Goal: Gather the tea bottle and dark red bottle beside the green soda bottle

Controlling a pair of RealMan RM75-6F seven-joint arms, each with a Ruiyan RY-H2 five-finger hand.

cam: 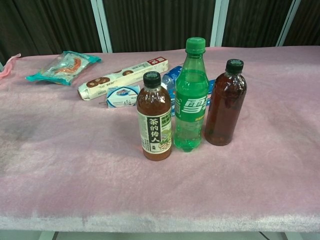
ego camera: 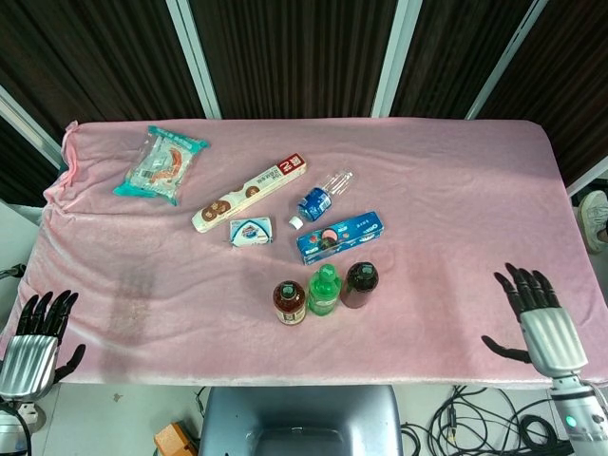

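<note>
Three bottles stand upright in a row near the table's front edge. The green soda bottle is in the middle, with the tea bottle close on its left and the dark red bottle close on its right. My right hand hangs open over the front right of the table, far from the bottles, holding nothing. Over the front left corner my left hand is also open and empty. Neither hand shows in the chest view.
Behind the bottles lie a blue snack box, a small water bottle, a white-blue packet and a long biscuit box. A teal snack bag sits at the back left. A pink cloth covers the table.
</note>
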